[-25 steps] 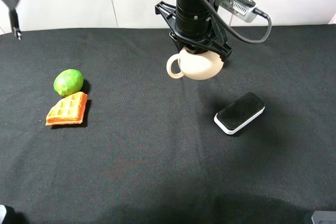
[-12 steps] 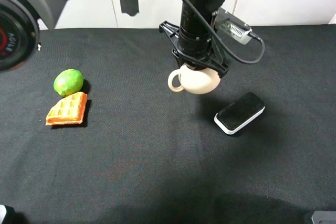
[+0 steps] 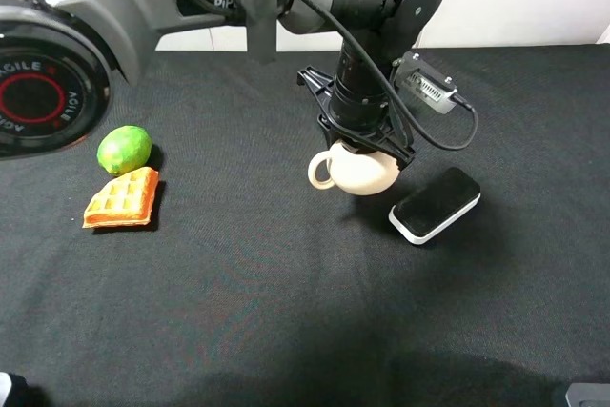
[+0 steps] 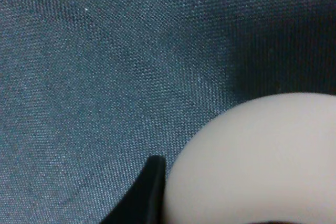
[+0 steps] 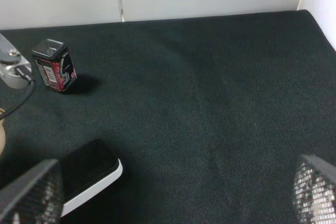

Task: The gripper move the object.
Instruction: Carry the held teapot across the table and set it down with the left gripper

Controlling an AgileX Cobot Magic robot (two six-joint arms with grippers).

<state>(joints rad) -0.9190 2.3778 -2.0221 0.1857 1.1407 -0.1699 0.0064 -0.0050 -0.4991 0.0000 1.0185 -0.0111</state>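
My left gripper (image 3: 360, 146) is closed on the cup (image 3: 366, 172), which hangs directly below it, low over the cloth (image 3: 286, 312) (I cannot tell if it touches). The eraser (image 3: 436, 204) lies just to its right. The lime (image 3: 124, 149) and waffle (image 3: 122, 197) are far to its left.

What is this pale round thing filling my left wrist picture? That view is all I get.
Observer: A cream cup with a loop handle; the left gripper clamps its top from above.
Operator: Is anything near it?
Observer: A black-topped white eraser block lies close beside it, on its right in the high view.
Operator: And farther off?
Observer: A green lime and a waffle piece sit close together, far left.
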